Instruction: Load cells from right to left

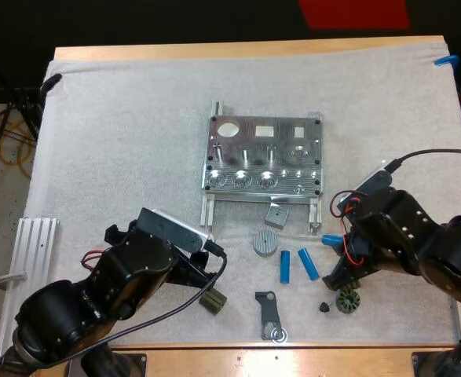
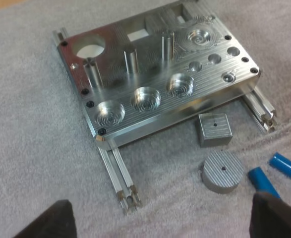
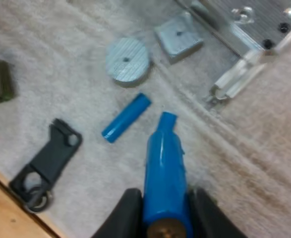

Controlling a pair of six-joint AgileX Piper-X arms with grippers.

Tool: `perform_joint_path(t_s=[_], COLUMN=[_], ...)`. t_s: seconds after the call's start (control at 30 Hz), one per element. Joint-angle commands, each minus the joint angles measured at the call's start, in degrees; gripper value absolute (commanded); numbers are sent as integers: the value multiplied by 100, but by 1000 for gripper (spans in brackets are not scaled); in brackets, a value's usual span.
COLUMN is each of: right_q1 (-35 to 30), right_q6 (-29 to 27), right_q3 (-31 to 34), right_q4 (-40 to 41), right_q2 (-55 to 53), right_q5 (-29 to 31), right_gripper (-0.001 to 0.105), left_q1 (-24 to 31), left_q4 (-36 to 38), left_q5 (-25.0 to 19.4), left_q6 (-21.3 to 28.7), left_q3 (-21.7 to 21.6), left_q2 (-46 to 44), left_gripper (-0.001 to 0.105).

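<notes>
High view: metal fixture (image 1: 263, 157) at the middle of the white mat (image 1: 120, 141), two blue cylinders (image 1: 285, 266) lying loose in front of it, my right gripper (image 1: 340, 253) just beside them with a blue piece (image 1: 332, 239) at its tip. Left wrist view: my left gripper (image 2: 160, 220), fingers (image 2: 46, 220) released and wide apart, over bare mat near the fixture's three round pockets (image 2: 145, 99). Right wrist view: my right fingers (image 3: 128, 213) clenched on the blue piece from both sides, with one of the blue cylinders, a round metal disc (image 3: 127, 60) and a square block (image 3: 179, 38) lying beyond its tip.
</notes>
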Motion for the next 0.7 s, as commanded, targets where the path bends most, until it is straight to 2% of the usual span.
perform_joint_path(t_s=[0.0, 0.27, 0.53, 0.67], right_q1=[12, 12, -40, -226], right_q6=[-92, -291, -883, -881], right_q3=[-58, -213, -1356, -1771], right_q4=[59, 183, 827, 825], right_q2=[-27, 112, 1329, 1754], right_q5=[83, 367, 717, 694], right_gripper=[16, 16, 16, 15], left_q1=[1, 1, 1, 1], left_q4=[-4, -4, -4, 83], left_q5=[-126, -126, -82, -82], left_q6=[-50, 124, 338, 343], left_q3=[-62, -62, -62, -62], left_q2=[-28, -28, -28, -28], left_gripper=[69, 69, 69, 69])
